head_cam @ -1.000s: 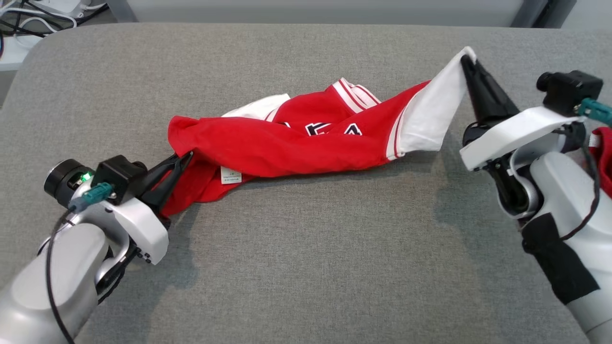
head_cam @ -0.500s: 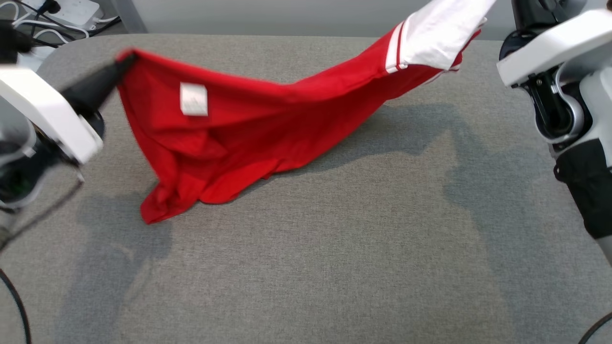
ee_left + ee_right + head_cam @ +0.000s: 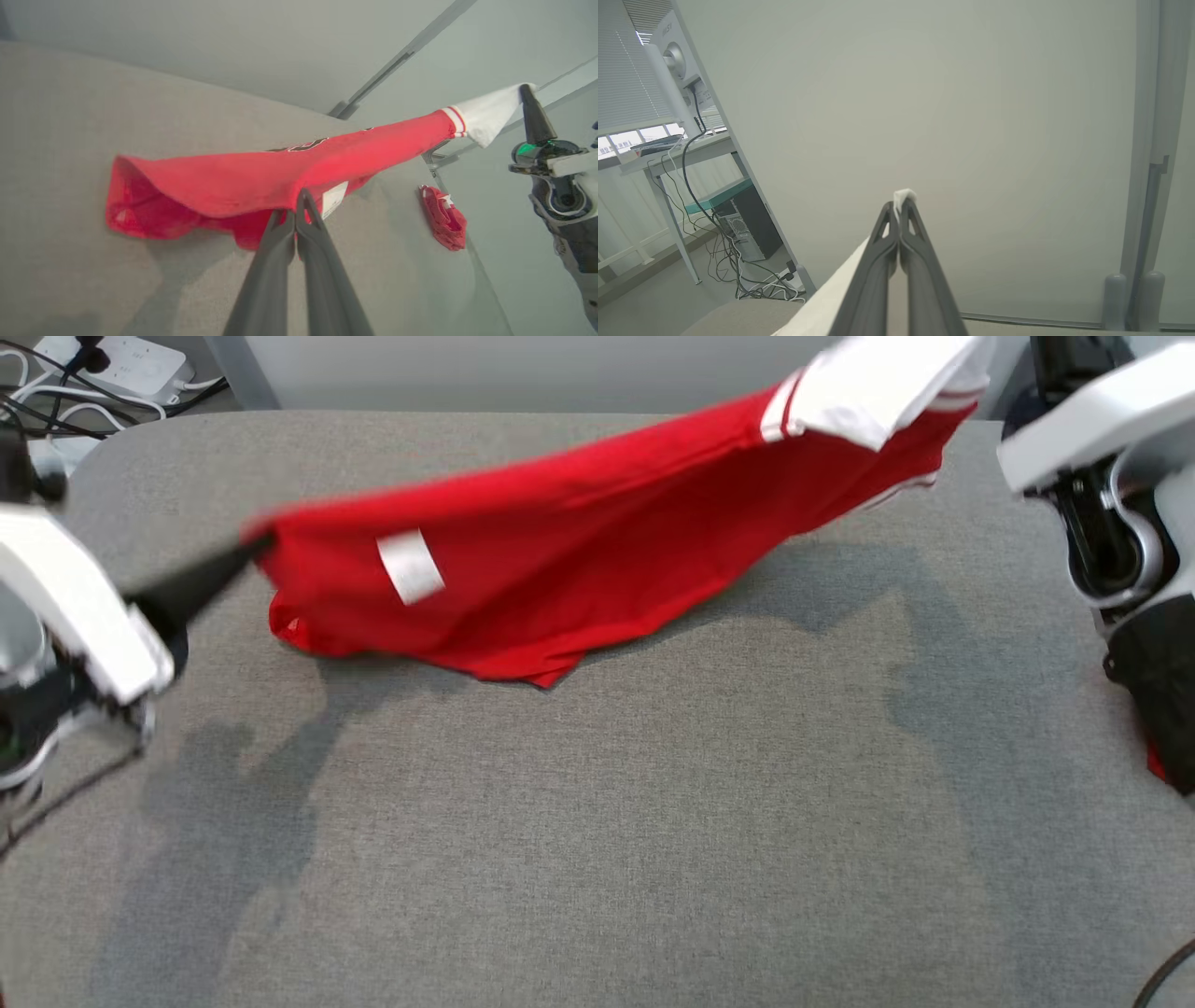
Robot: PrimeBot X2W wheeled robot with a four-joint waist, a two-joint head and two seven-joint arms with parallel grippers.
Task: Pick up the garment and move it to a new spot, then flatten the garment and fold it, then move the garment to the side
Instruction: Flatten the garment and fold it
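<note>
The garment (image 3: 597, 551), a red jersey with a white sleeve (image 3: 878, 387) and a white label, hangs stretched in the air over the grey table (image 3: 653, 849). Its lower edge sags close to the table top. My left gripper (image 3: 254, 546) is shut on the red hem at the left end; in the left wrist view its fingers (image 3: 299, 205) pinch the cloth beside the label. My right gripper (image 3: 901, 200) is shut on the tip of the white sleeve, held high at the right, and the left wrist view shows this gripper (image 3: 525, 91) too.
A second red cloth (image 3: 444, 224) lies at the table's right edge. A power strip and cables (image 3: 121, 364) sit on the floor beyond the far left corner. A desk with a monitor and a computer tower (image 3: 738, 224) stands off to the side.
Both grippers have lifted the garment from a crumpled heap on the table and pulled it apart. Its hanging lower part has since swung up and back. The head view has shifted.
</note>
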